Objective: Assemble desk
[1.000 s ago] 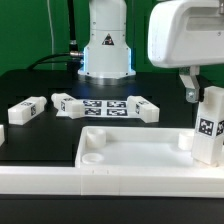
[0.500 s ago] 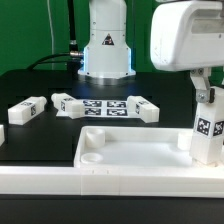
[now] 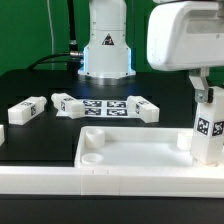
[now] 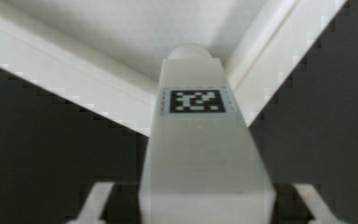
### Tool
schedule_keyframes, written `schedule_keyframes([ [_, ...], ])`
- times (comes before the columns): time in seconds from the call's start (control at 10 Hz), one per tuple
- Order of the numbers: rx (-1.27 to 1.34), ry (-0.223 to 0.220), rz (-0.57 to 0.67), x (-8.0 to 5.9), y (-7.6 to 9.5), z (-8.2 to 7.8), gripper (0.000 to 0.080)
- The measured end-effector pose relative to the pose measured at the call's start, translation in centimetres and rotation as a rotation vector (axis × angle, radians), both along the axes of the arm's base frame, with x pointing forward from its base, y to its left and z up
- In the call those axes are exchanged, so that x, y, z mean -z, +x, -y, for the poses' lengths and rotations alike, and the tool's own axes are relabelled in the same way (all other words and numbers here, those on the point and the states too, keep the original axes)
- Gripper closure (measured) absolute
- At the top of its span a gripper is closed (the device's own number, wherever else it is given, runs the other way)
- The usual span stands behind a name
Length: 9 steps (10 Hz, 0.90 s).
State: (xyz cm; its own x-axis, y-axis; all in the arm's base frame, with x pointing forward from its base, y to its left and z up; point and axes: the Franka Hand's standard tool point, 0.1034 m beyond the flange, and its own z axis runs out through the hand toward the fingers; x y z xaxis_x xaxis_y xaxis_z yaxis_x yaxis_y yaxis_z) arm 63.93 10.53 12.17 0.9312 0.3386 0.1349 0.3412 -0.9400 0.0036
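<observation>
The white desk slab [image 3: 120, 131] lies at the front with round corner sockets. One white leg [image 3: 208, 135] stands upright at the slab's corner on the exterior view's right, its tag facing the camera. My gripper [image 3: 205, 88] holds the leg's top. In the wrist view the leg [image 4: 197, 130] fills the middle, with the gripper [image 4: 197, 205] straddling it. Its fingers [image 4: 98, 200] are closed on the leg from both sides, so it is gripping it. The slab's rim [image 4: 87, 65] shows behind.
Three loose legs lie on the black table behind the slab [image 3: 27, 110] [image 3: 68, 103] [image 3: 140, 107]. The marker board [image 3: 105, 107] lies between them. The robot base [image 3: 107, 50] stands at the back. A long low white rail [image 3: 100, 182] runs along the front.
The gripper has closed on the leg's top. The leg sits at the same height.
</observation>
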Motion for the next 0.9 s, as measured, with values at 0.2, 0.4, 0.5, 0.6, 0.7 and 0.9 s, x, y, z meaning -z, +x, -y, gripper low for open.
schedule_keyframes([
  [0.2,0.169,0.034,-0.01,0.05,0.01,0.34,0.051],
  [0.4,0.398,0.071,-0.02,0.07,0.01,0.47,0.0509],
  [0.5,0.501,0.086,-0.025,0.09,-0.07,0.49,0.0509],
  [0.6,0.612,0.099,-0.032,0.12,-0.16,0.56,0.0509],
  [0.7,0.696,0.108,-0.038,0.15,-0.2,0.62,0.0509],
  [0.9,0.862,0.13,-0.045,0.2,-0.2,0.74,0.0509],
])
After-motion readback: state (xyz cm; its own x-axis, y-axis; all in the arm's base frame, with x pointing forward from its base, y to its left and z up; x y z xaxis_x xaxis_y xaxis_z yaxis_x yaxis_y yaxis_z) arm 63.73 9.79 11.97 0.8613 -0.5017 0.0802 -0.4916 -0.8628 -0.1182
